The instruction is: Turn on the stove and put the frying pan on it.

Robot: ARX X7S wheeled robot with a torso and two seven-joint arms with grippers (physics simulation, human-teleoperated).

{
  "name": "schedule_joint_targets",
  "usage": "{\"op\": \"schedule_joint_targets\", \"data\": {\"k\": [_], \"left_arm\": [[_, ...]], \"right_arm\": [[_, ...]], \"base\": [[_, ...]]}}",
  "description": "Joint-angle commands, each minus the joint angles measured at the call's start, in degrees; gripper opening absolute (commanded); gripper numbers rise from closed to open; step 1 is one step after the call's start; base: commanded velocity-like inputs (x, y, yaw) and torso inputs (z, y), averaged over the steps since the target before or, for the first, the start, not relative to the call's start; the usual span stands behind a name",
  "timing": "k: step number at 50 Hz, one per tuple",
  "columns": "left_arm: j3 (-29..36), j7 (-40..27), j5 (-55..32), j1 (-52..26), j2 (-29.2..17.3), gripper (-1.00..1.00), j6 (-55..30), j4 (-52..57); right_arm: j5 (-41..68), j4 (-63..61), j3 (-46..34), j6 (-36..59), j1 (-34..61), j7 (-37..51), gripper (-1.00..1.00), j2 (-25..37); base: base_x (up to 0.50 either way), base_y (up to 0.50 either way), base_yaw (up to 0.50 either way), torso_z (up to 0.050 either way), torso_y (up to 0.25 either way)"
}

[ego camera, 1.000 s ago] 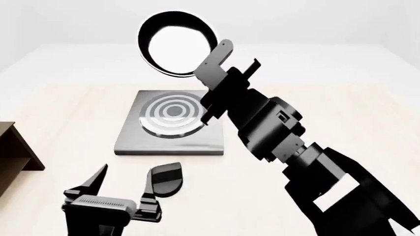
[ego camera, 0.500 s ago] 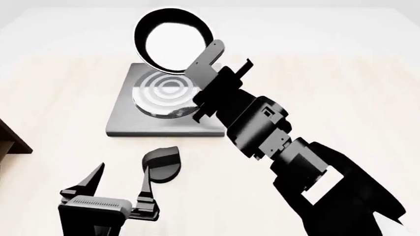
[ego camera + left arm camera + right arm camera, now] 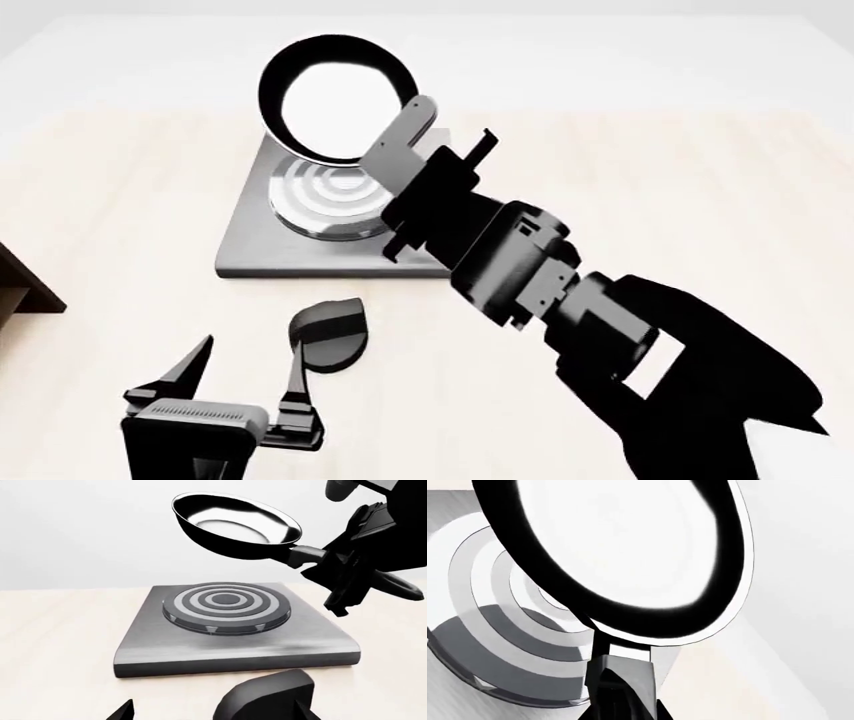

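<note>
The frying pan (image 3: 334,95) is black with a glossy inside and hangs tilted in the air above the far part of the stove's burner (image 3: 324,195). My right gripper (image 3: 416,150) is shut on the pan's handle (image 3: 620,680). The grey stove plate (image 3: 254,255) lies flat on the pale table. In the left wrist view the pan (image 3: 233,522) hovers over the ringed burner (image 3: 225,605). The black knob (image 3: 331,335) lies on the table in front of the plate. My left gripper (image 3: 247,375) is open and empty, with the knob (image 3: 267,702) just ahead of one finger.
A dark brown shelf (image 3: 20,280) shows at the left edge of the head view. My right arm (image 3: 601,330) reaches diagonally across the table from the lower right. Pale tabletop (image 3: 694,180) surrounds the stove.
The right gripper has carried the pan a little to the left and lower, closer over the burner. The head view tilted down a second ago. The left gripper has stayed put.
</note>
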Motion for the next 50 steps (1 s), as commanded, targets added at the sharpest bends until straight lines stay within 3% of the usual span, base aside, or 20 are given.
{"op": "schedule_joint_targets", "data": {"k": [1,10,50], "left_arm": [[-0.1,-0.3,-0.1,0.1,-0.1,1.00,0.2,-0.4],[0.0,-0.4,0.0,0.1,-0.2,1.00,0.3,-0.5],[-0.4,-0.8,-0.8,0.2,-0.6,1.00,1.2,-1.3]], "right_arm": [[5.4,1.6,-10.2,-3.7,3.7,4.5,-1.00,-0.3],[7.7,2.1,-14.3,-4.7,3.5,5.4,-1.00,-0.3],[0.1,0.4,-14.4,-2.6,-0.9,4.5,-1.00,-0.3]], "base": [[0.00,0.00,0.00,0.000,0.000],[0.00,0.00,0.00,0.000,0.002],[0.00,0.00,0.00,0.000,0.002]]}}
